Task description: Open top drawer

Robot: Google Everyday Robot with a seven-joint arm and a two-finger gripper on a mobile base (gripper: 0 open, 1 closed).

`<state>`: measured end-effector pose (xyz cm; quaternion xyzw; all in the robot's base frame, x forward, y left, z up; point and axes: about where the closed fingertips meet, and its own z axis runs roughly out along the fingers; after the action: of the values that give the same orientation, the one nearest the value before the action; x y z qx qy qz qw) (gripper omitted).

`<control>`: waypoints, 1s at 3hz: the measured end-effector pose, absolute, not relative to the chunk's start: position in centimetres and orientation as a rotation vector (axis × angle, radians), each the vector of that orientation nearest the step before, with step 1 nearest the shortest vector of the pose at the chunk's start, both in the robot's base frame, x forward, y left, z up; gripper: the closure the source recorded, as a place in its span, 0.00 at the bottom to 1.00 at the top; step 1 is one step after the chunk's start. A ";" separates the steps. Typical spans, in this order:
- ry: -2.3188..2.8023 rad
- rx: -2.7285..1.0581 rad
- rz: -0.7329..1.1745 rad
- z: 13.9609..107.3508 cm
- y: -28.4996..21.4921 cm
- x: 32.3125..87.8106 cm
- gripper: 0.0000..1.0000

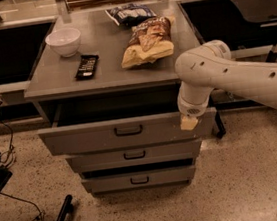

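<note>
Arm's end effector (189, 122) hangs at the right end of the top drawer (81, 138) front; contact and grip state can't be told. The drawer is pulled partly out, its black handle (128, 130) to the left. Up behind on the table (59, 77): chip bag (148, 43), remote (87, 66), and bowl (63, 41) far left.

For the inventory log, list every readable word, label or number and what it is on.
No text can be read.
Print on the yellow snack bag: too blurred.
Print on the dark snack bag: too blurred.
Markings on the black bar: too small.
No lettering on the bowl, top drawer, or gripper at the drawer's right end.
</note>
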<state>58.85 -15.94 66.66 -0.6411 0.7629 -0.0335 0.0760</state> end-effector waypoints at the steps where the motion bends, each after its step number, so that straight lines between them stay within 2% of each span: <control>1: 2.288 -1.922 -0.100 67.5 -16.0 58.8 0.89; 2: 2.288 -1.922 -0.100 67.8 -16.0 58.6 1.00; 3: 2.334 -1.922 -0.058 68.3 -17.3 55.7 1.00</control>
<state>55.71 -17.32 68.33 -0.6344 0.7705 -0.0192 0.0588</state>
